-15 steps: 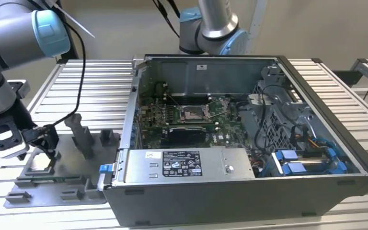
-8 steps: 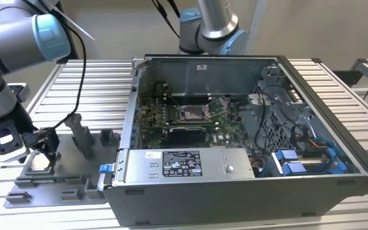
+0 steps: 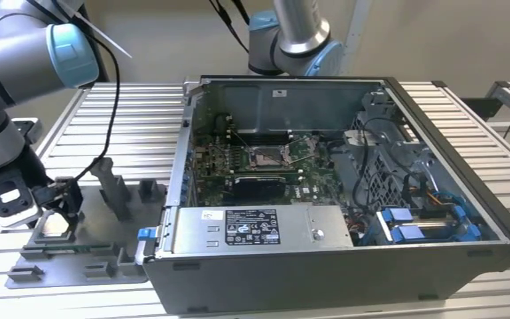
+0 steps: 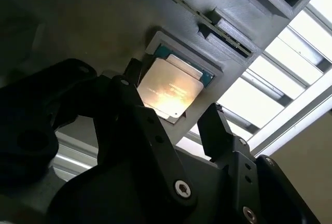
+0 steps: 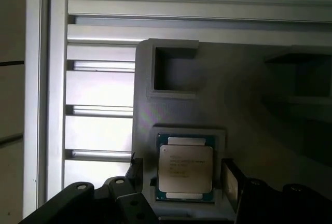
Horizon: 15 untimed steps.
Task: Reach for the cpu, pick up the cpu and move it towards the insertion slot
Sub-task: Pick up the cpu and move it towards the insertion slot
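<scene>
Gripper position: we log the gripper (image 3: 53, 203) low over the grey fixture plate (image 3: 87, 262), at the exterior view's left and well apart from the computer case (image 3: 344, 272).
Gripper state: spread wide, holding nothing. In both wrist views the black fingers (image 5: 231, 182) stand one on each side of the cpu (image 5: 185, 164).
Contact: in the first wrist view we see a narrow gap between each finger and the chip's edge, so there is no touch.
Cpu location: it lies flat in a square recess of the fixture plate, metal top up, with a green board rim showing around the lid. In the second wrist view the lid catches a bright glare.
Insertion slot: the silver-framed square socket (image 3: 267, 157) sits on the green motherboard (image 3: 204, 174) inside the open case, with a thin wire showing at its side.
Cpu to slot: they are well apart, with the case's side wall between them.
Fixture details: an open square pocket (image 5: 175, 73) sits near the cpu's recess, and grey upright posts (image 3: 111, 189) rise from the plate.
Table: a slatted metal table (image 3: 122, 119) bears both the plate and the case.
Case interior: a silver power unit (image 3: 255, 229) with a label runs along the near wall, and blue-tabbed parts (image 3: 419, 222) sit at the exterior view's right.
</scene>
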Motion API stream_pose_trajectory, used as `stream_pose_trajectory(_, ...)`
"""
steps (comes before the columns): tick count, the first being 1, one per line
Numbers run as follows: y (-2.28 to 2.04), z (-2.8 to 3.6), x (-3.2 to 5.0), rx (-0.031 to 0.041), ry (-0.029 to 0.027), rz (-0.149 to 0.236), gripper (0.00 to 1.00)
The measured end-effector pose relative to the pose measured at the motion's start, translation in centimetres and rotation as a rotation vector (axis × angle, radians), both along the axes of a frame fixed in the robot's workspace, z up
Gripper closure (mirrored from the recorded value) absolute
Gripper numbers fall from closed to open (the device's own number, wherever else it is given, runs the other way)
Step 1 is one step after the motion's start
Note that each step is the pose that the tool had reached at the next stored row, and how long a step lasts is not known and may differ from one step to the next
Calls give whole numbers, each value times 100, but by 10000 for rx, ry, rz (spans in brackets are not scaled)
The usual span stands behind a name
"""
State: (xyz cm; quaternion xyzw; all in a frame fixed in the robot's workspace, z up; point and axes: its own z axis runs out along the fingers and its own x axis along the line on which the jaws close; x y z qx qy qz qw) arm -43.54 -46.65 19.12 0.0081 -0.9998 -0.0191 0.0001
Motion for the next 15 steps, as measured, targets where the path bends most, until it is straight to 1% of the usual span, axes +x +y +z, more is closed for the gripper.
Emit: stream_pose_trajectory(15,0,-51,24,1,-1,0,0)
